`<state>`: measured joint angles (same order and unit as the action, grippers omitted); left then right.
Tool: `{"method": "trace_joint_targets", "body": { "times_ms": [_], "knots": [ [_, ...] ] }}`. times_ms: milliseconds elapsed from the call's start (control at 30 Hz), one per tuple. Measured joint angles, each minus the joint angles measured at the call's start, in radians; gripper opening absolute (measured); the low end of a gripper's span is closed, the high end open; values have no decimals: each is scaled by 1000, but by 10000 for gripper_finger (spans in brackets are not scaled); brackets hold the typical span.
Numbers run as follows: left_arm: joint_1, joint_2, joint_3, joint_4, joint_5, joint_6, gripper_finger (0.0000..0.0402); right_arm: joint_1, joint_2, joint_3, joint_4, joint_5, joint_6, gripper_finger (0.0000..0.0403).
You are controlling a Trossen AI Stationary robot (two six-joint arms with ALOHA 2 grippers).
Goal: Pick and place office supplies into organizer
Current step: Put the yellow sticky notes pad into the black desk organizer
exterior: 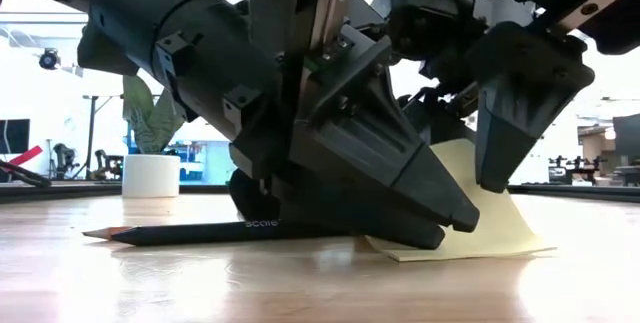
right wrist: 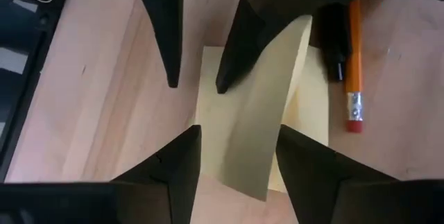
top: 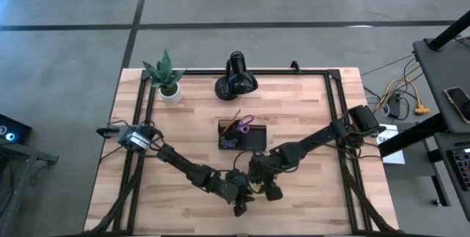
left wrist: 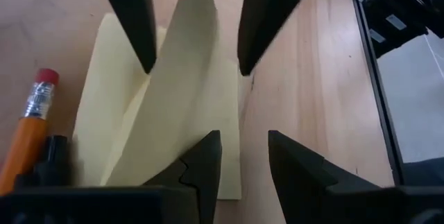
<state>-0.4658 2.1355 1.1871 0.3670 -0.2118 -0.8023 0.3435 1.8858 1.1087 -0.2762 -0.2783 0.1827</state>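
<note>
The yellow sticky-note pad [left wrist: 111, 92] lies flat on the table between my two grippers. Several of its upper sheets [left wrist: 184, 71] are lifted into a slanting flap [exterior: 455, 178]. My left gripper [left wrist: 244, 151] is open and comes down at the pad's edge. My right gripper [right wrist: 239, 148] is open and faces it, with its fingers on either side of the lifted flap [right wrist: 257, 127]. An orange pencil [left wrist: 28, 130] and a black pen [left wrist: 52, 158] lie on the wood beside the pad. The black organizer [top: 253, 140] sits farther back, with the purple scissors [top: 244, 122] in it. My left gripper slants down from the table's left. In the low view its lower fingertip [exterior: 425, 235] rests on the pad's flat sheets [exterior: 470, 248] near their edge, with the lifted flap rising behind it. My right gripper stands astride the lifted flap; I cannot tell whether a finger touches it.
A potted plant [top: 167, 83] and a glossy black lamp [top: 235, 81] stand along the far edge. A dark pencil [exterior: 200, 231] lies flat at the left gripper's near-left side. Bare wood lies to the left and right of the grippers. Black frame rails run down both table sides.
</note>
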Motion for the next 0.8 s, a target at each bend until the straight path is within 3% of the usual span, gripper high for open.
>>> {"method": "trace_joint_targets", "body": {
  "times_ms": [200,400,467,567,800],
  "knots": [
    [1,-19,-1,-19,-10,8,106,-4,0,-3,-3,6,-6,124],
    [2,-76,-3,-29,-56,81,106,-6,0,-6,-6,101,-7,27],
    [1,-112,-4,-48,-75,111,106,-7,-3,-6,-11,133,-7,14],
    [-1,-173,-1,-182,-115,133,106,-10,-16,15,-88,172,-3,10],
    [-26,-339,-17,-569,-172,119,106,-12,-150,51,-263,396,48,9]
  ]
}}
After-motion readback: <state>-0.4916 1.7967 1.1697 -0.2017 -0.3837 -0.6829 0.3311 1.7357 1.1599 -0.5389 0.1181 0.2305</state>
